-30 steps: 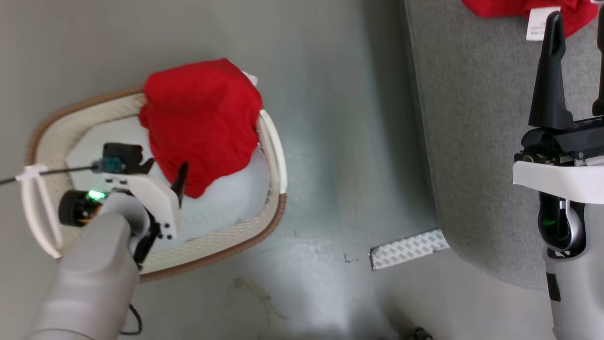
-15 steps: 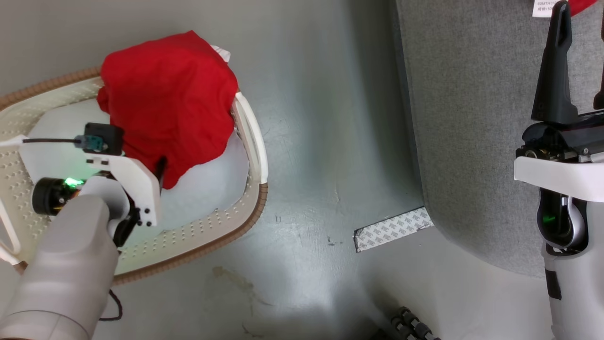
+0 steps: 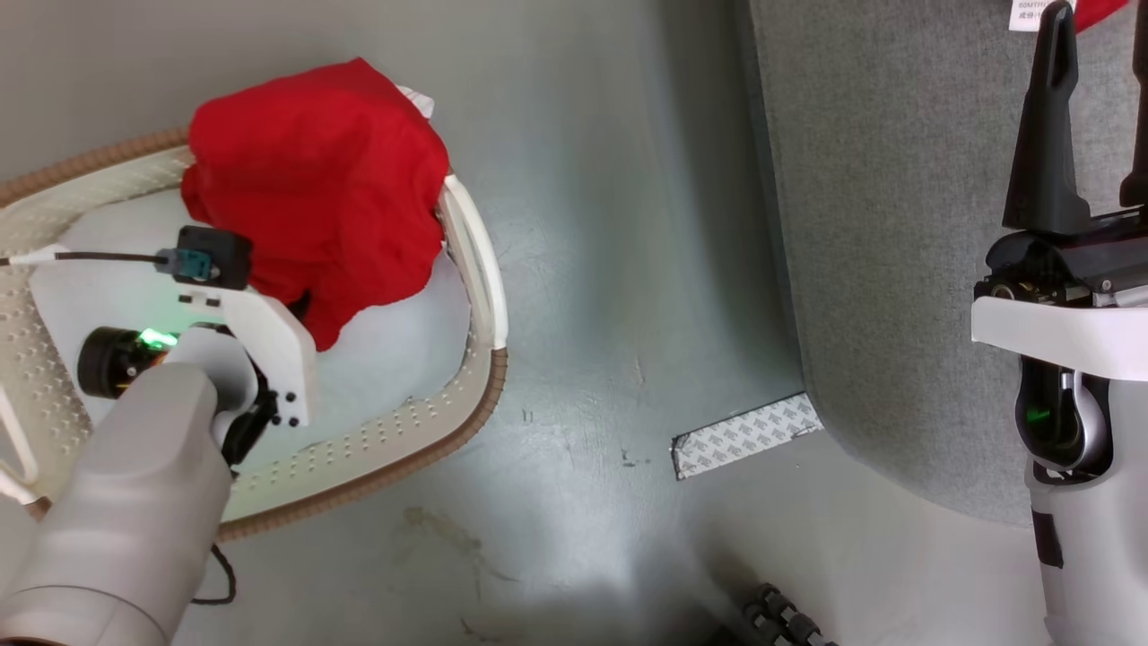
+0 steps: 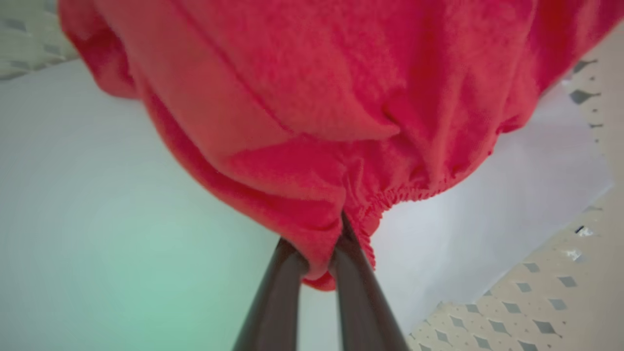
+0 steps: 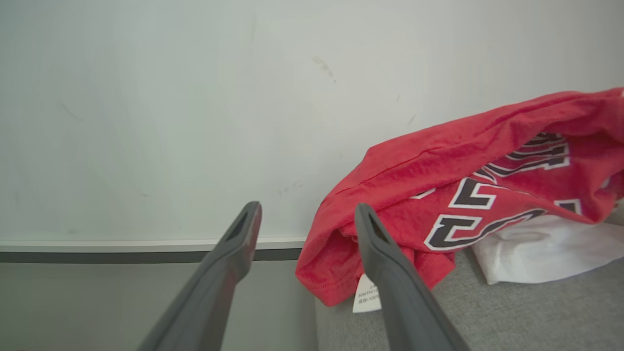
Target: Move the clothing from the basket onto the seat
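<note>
Grey-green floor (image 3: 610,269) is lying between the white basket (image 3: 489,305) on the left and the grey sofa (image 3: 897,269) on the right, with a strip of patterned tape (image 3: 744,435) sitting by the sofa's near corner. Inside the basket a red garment (image 3: 323,179) is bunching up high. Its far side seems to be draping over the brown rim, and its near edge is hanging above the pale pad (image 3: 395,359) on the bottom. The left pincer (image 4: 319,243) is pinching that near edge, its two dark fingers pressing almost together with a fold of the gathered hem squeezed between them. The right pincer (image 5: 308,209) is hovering over the sofa with its fingers standing wide apart and nothing between them. It is pointing toward a lettered shirt (image 5: 463,185) already lying on the far part of the cushion, white tag (image 5: 366,295) dangling. Lifting the garment out of the basket is looking like the step in hand. The hold is looking shallow, only a small fold near the fingertips, so the cloth may be slipping free once its full weight is hanging. The part over the rim may be catching there and dragging or tipping the light basket, and a trailing end could be sweeping the floor on the way across.
</note>
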{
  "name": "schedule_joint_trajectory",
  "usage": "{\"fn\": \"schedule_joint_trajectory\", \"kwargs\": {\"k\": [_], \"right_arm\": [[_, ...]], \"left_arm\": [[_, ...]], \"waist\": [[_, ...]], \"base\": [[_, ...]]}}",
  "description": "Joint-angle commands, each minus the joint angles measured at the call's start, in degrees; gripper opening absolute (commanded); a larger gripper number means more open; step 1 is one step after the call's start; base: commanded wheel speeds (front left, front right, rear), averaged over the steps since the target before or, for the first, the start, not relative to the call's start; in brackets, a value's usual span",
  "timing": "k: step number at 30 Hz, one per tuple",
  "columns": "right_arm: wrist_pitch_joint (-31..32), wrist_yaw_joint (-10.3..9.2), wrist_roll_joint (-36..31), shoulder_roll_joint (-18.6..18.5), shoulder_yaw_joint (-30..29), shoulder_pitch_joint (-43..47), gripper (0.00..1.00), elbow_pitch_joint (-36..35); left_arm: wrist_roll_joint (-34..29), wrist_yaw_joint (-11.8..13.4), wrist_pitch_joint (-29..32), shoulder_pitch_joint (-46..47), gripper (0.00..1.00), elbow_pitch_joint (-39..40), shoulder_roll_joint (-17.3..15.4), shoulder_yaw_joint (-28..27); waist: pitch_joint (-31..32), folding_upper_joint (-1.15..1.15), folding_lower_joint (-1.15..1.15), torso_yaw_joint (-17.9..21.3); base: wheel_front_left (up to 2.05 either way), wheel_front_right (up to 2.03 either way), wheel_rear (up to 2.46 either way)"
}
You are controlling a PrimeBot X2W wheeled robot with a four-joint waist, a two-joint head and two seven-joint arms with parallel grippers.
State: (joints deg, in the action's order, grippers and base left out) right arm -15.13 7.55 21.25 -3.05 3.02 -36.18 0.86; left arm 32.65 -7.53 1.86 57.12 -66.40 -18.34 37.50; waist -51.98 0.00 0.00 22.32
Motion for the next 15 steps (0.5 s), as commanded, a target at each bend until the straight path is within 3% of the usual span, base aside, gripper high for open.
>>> {"fn": "schedule_joint_trajectory", "kwargs": {"k": [1, 7, 15], "right_arm": [[-0.01, -0.13, -0.29, 0.23, -0.31, -0.6, 1.0, 0.42], [-0.01, -0.14, -1.91, 0.21, -0.89, -0.27, 1.0, 1.27], [0.0, -0.14, -4.21, -0.42, -2.43, 2.91, 1.0, 2.8]], "left_arm": [[0.94, 0.11, -0.81, -0.03, 0.0, 0.25, -0.47, 0.59], [3.69, 0.1, -4.23, -2.31, 0.0, 1.44, 0.44, 3.22], [6.95, 0.1, -11.16, -6.68, 0.0, 4.7, 1.92, 8.01]], "waist": [[0.48, 0.0, 0.0, -0.47], [4.52, 0.0, 0.0, -2.27], [14.43, 0.0, 0.0, -4.76]], "base": [[0.0, 0.0, 0.0], [0.0, 0.0, 0.0], [0.0, 0.0, 0.0]]}}
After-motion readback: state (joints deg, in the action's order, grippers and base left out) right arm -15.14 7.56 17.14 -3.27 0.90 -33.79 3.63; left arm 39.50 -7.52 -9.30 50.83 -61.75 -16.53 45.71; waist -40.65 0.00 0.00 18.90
